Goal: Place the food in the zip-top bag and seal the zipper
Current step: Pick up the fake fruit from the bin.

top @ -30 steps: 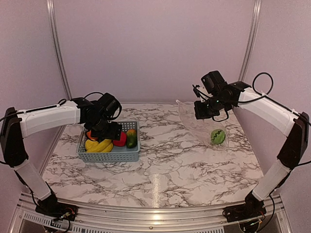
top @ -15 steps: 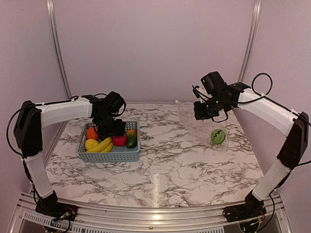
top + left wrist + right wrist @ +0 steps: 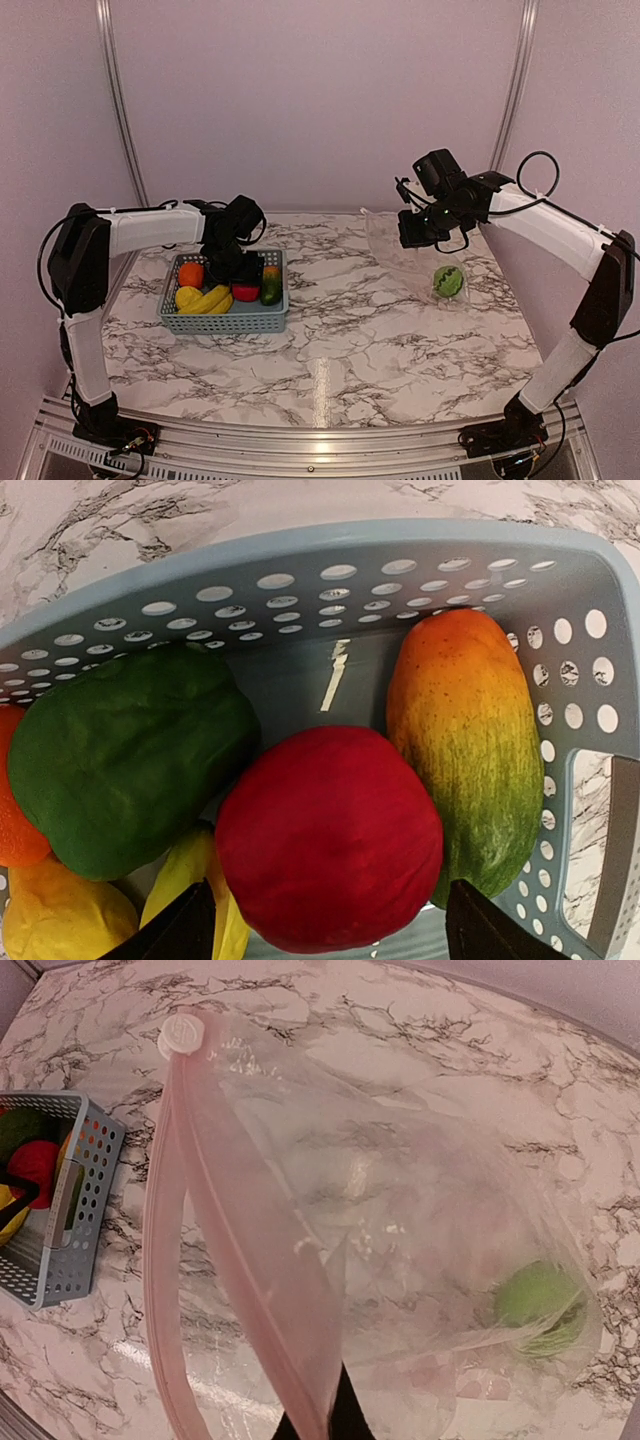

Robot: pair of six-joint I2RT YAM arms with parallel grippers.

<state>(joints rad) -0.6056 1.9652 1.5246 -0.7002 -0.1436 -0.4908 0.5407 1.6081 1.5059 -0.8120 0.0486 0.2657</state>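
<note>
Now that my left claw (image 3: pixel 330 932) has swung from the basket's left end toward its middle, it hangs spread over the red apple (image 3: pixel 330 840), one finger on either side, nothing gripped. That's the next pick, I judge.

Basket (image 3: pixel 225 320), left of centre in the top view: apple, mango (image 3: pixel 470 750), green pepper (image 3: pixel 120 760), orange (image 3: pixel 8 825), banana (image 3: pixel 212 298), lemon (image 3: pixel 60 920).

Zip-top bag (image 3: pixel 400 1190), right of centre: green melon (image 3: pixel 540 1305) only.

Right claw (image 3: pixel 320 1425): pressed together, pinching the zipper (image 3: pixel 165 1260), mouth edge lifted.
</note>
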